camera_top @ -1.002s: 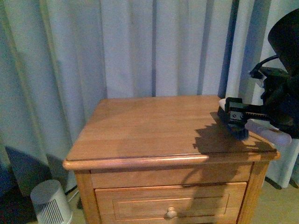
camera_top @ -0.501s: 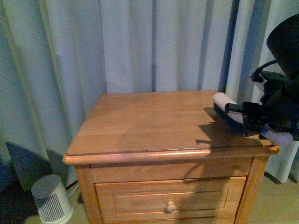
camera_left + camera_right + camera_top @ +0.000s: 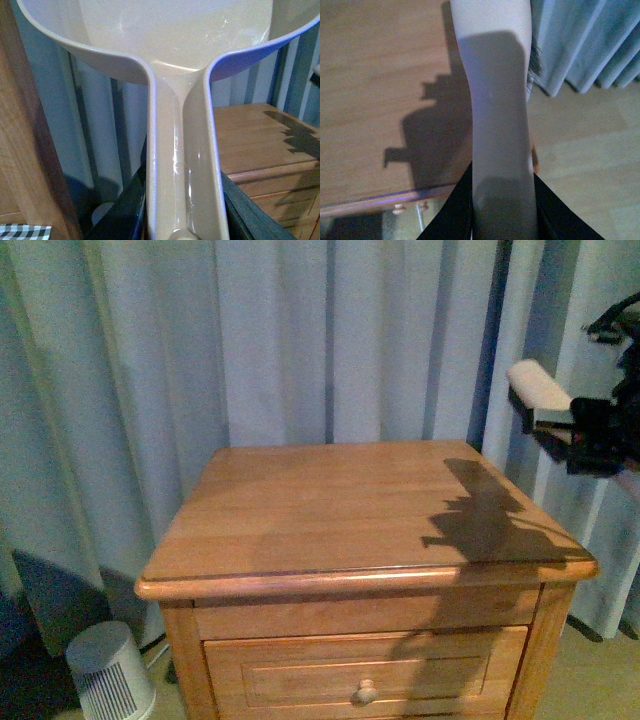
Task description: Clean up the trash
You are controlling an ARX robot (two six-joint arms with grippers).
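The crumpled white trash shows in no view. My left gripper [image 3: 182,220] is shut on the handle of the pale beige dustpan [image 3: 175,30], whose scoop fills the left wrist view and looks empty; this gripper is out of the front view. My right gripper [image 3: 590,430] is shut on the brush [image 3: 537,383] and holds it in the air, above and just beyond the right edge of the wooden nightstand [image 3: 330,510]. In the right wrist view the pale brush handle [image 3: 495,100] runs out from the gripper [image 3: 502,215], with dark bristles [image 3: 536,60] showing at its side.
Pale curtains [image 3: 300,340] hang close behind the nightstand. A small white fan [image 3: 110,675] stands on the floor at its left. A drawer with a knob [image 3: 366,693] is below the top. A wooden panel [image 3: 20,150] is close beside the dustpan.
My right gripper has lifted the brush off the right side of the nightstand top and up into the air. Its shadow on the top has shifted.
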